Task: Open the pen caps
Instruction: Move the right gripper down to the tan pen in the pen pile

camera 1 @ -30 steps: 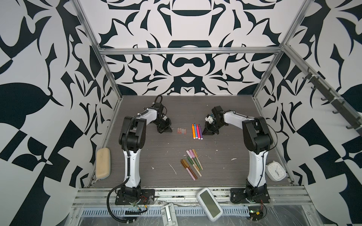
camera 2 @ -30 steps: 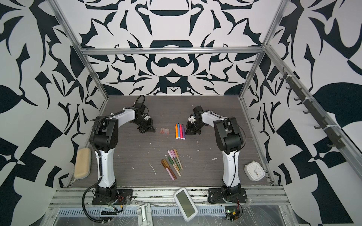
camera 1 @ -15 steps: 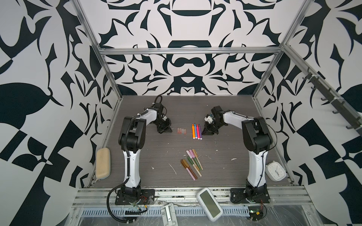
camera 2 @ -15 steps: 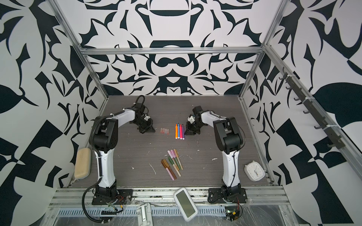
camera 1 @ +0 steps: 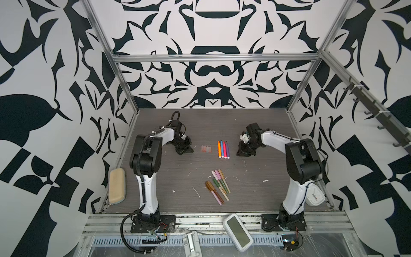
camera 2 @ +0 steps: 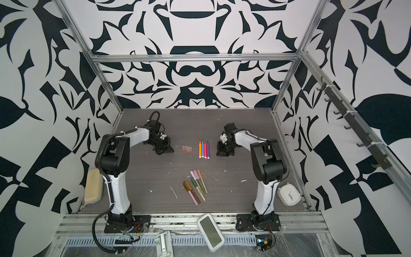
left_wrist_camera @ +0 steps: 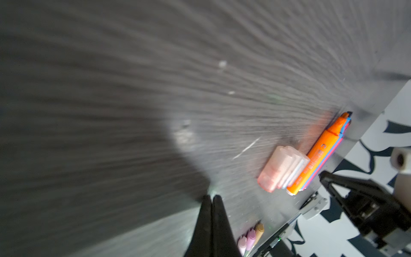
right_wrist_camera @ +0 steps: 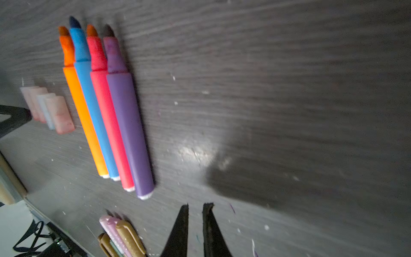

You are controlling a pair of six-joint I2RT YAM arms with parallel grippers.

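**Counter with capped pens, uncapped pens, loose caps and two empty tools**

Nearest the camera, a white handheld device (camera 1: 238, 232) lies across the front rail. Behind it, near the middle of the grey counter (camera 1: 178, 173), a fanned cluster of capped pens (camera 1: 218, 185) in pink, green, gold and brown lies flat. A tan case (camera 1: 117, 185) sits at the left edge and a white clock (camera 1: 314, 195) at the right.

Farther back, four uncapped pens (camera 1: 223, 149) (orange, blue, pink, purple) lie side by side, touching, tips toward the rear wall. Just left of them, four loose caps (camera 1: 206, 149), translucent pale pink, form a tight row.

The left tool (left_wrist_camera: 212, 197) sits low near the caps without touching them, jaws pressed together, empty. The right tool (right_wrist_camera: 195, 204) sits low near the purple pen, jaws slightly parted, nothing between them.
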